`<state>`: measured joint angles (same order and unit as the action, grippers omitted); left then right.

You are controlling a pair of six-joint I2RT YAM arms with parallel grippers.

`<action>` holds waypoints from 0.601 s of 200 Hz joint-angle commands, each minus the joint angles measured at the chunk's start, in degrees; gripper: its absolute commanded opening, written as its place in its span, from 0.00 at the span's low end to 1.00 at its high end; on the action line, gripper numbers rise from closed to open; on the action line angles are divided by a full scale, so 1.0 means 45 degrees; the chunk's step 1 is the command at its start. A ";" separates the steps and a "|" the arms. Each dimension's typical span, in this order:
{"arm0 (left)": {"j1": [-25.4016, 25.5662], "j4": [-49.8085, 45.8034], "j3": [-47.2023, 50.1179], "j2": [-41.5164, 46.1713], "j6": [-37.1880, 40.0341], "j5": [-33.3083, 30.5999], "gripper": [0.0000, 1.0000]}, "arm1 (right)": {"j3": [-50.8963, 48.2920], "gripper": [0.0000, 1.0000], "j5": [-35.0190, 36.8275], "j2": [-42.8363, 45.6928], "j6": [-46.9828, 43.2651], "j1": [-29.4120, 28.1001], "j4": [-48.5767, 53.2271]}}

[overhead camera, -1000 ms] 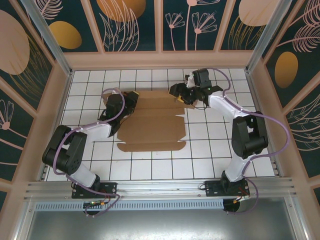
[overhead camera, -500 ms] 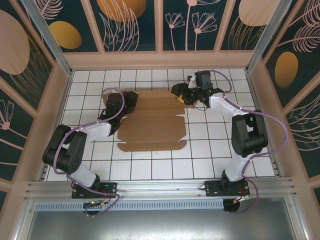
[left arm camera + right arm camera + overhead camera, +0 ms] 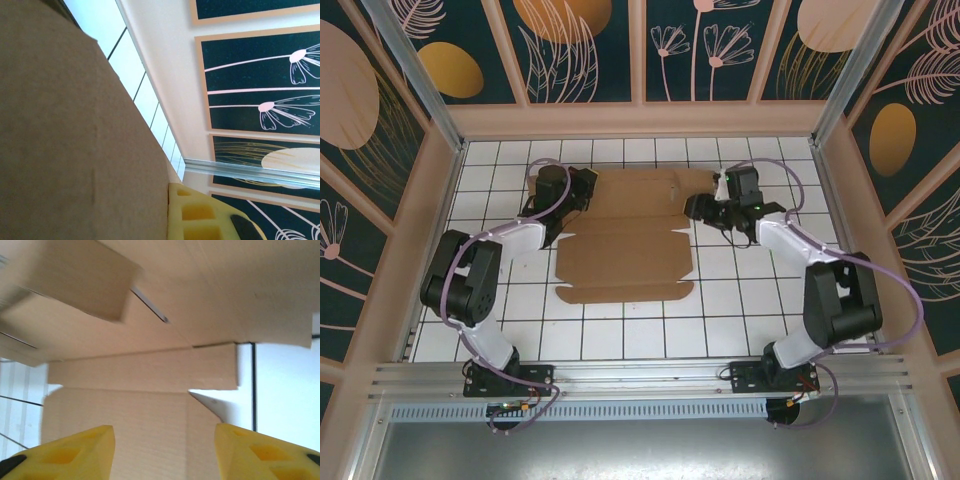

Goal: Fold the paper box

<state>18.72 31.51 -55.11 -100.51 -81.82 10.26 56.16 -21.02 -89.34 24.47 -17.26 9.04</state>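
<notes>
**Near.** The paper box (image 3: 625,255) is an unfolded brown die-cut sheet lying on the white tiled table (image 3: 720,320), midway between the two arms. Its near edge and near flap lie flat, in the same place as a second ago. No wall has been raised on this side.

**Middle.** The right gripper (image 3: 703,208) has moved off the sheet's far right corner, where it was a second ago. It now sits just beside the right edge. In the right wrist view its yellow fingers (image 3: 75,450) stand well apart with nothing between them, and the creased panels and a side tab lie beyond.

**Far.** The left gripper (image 3: 578,190) has shifted toward the sheet's far left corner. Its jaws are closed. In the left wrist view cardboard runs right up against the one visible pad (image 3: 195,215) and hides the other, so I judge it is pinching the sheet's edge. The far edge now reaches closer to the painted wall panels (image 3: 590,50) than it did.

**Finding.** The left arm alone appears to control the far section, while the right has let go and is probably repositioning. Folding is at an early stage. With only one corner gripped, the sheet could swing or slide.
</notes>
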 commanded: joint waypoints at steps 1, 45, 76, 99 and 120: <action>-0.0233 -0.0656 -0.0058 -0.0823 -0.0367 0.0624 0.00 | -0.0346 0.60 -0.0032 -0.0948 -0.0246 -0.0102 -0.0906; -0.0577 0.0035 -0.0660 -0.1689 -0.1274 0.1241 0.00 | 0.0180 0.64 0.0143 -0.2673 -0.0092 -0.0078 -0.1445; -0.0689 0.0618 -0.0850 -0.2134 -0.1942 0.1564 0.00 | 0.0658 0.66 -0.0494 -0.3622 0.0447 -0.0072 -0.1655; -0.0687 0.0648 -0.0927 -0.2109 -0.2002 0.1552 0.00 | 0.0764 0.66 -0.1383 -0.4128 0.1076 -0.0072 -0.2203; -0.0685 0.0866 -0.0826 -0.2100 -0.2183 0.1624 0.00 | 0.0700 0.63 -0.1912 -0.4258 0.1554 -0.0075 -0.3002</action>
<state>15.75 36.71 -59.05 -108.33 -89.36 16.21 58.59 -25.06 -106.74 27.68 -17.26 0.80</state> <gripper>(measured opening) 0.051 0.651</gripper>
